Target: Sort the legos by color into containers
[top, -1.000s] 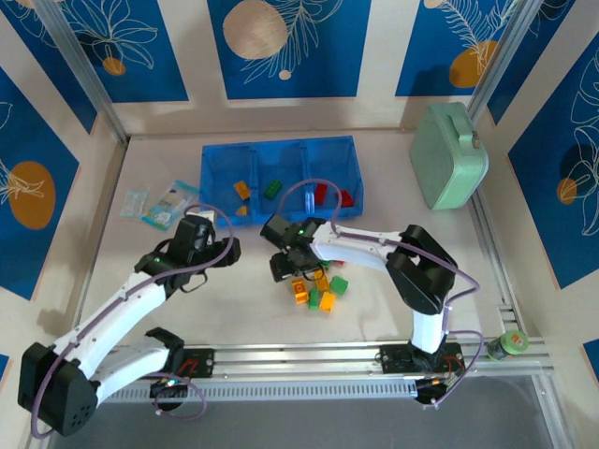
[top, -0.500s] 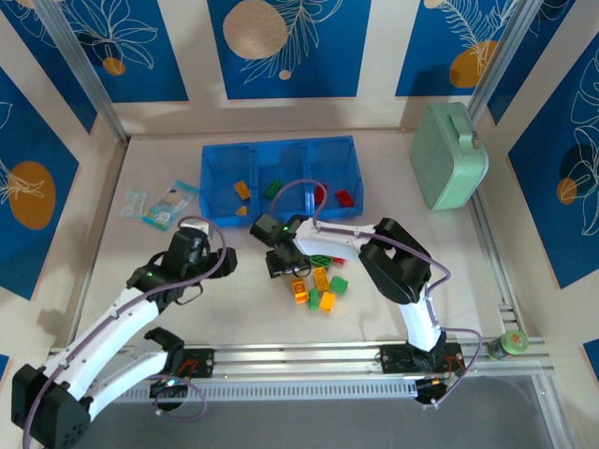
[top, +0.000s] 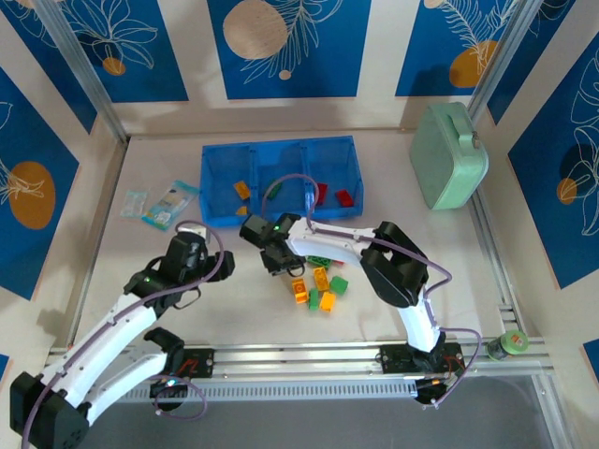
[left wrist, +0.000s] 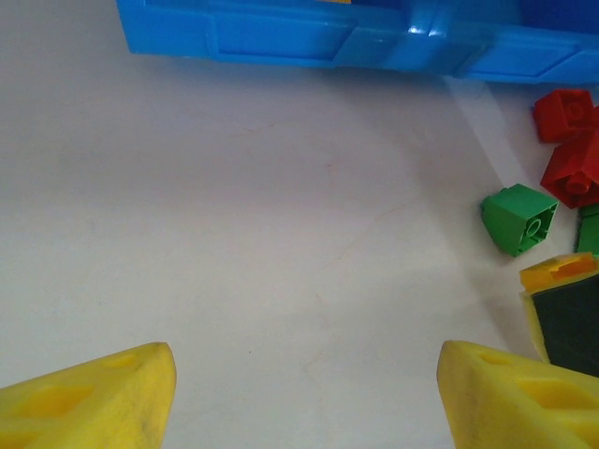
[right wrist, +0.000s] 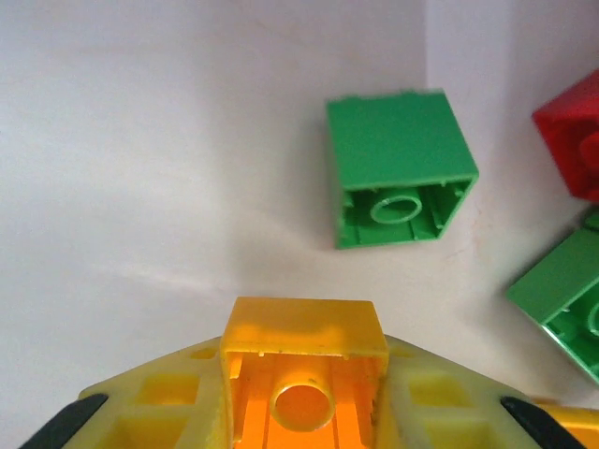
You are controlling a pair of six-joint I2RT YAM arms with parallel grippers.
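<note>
The pale surface (top: 253,313) is carrying everything, and the blue tray (top: 217,178) is sitting at its far side, holding orange legos (top: 241,190) in its left compartment and red ones in its right. The right gripper (top: 274,260) is hovering between the tray and the loose pile (top: 318,281). Its wrist view is showing it clamping an orange brick (right wrist: 301,360) by two opposite side walls, with the hollow underside facing the camera. The left gripper (left wrist: 304,383) is hanging spread wide over bare surface near the tray's front wall, carrying nothing. A green brick (right wrist: 398,168) is lying tipped over just beyond the held one, and a red brick (right wrist: 576,126) is peeking in at the right edge.

These pieces are looking light, hard and glossy (so probably slippery under a slack pinch), and nothing is suggesting they are fragile. I am judging the flat side walls to be the place to take hold, squarely across the body. Gripped by the studs or a corner, a brick could be twisting out. By colour, the held brick should be heading for the left compartment.
</note>
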